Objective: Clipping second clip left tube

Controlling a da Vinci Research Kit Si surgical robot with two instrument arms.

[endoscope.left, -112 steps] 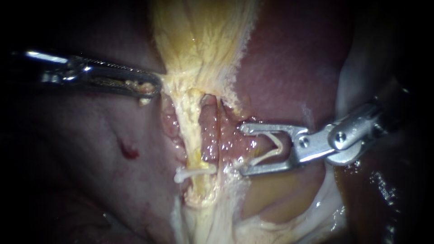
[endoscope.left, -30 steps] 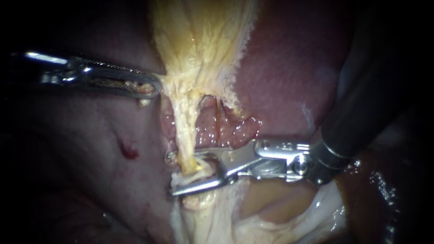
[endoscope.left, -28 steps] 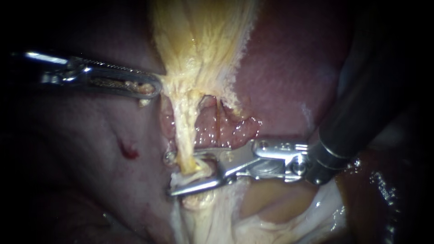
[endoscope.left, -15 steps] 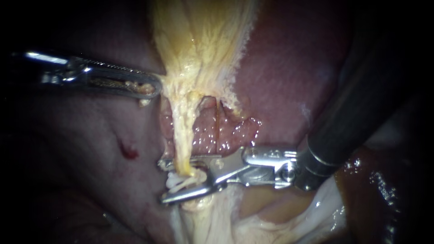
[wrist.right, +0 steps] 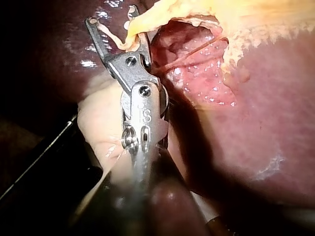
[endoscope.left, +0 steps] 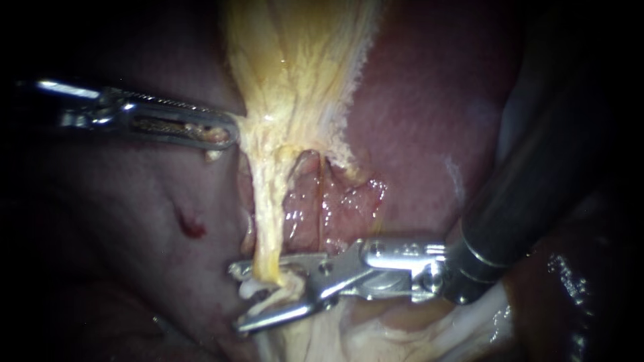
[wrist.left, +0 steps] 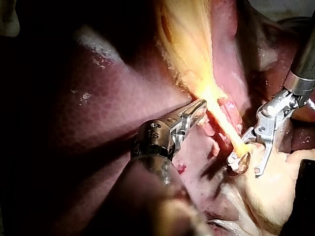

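Liver (endoscope.left: 429,100) is lying dark red behind the yellow gallbladder (endoscope.left: 295,60), whose left edge the left instrument (endoscope.left: 225,134) is pinching between closed jaws. Below, the right instrument (endoscope.left: 236,298) is straddling the left tube (endoscope.left: 268,214) with its jaws spread, and a white clip (endoscope.left: 251,289) is sitting between them against the tube's lower end.

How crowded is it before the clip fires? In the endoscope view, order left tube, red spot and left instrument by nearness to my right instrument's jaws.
1. left tube: between the right instrument's open jaws.
2. red spot: left of the tube, higher up.
3. left instrument: farthest, upper left, shut on yellow tissue.
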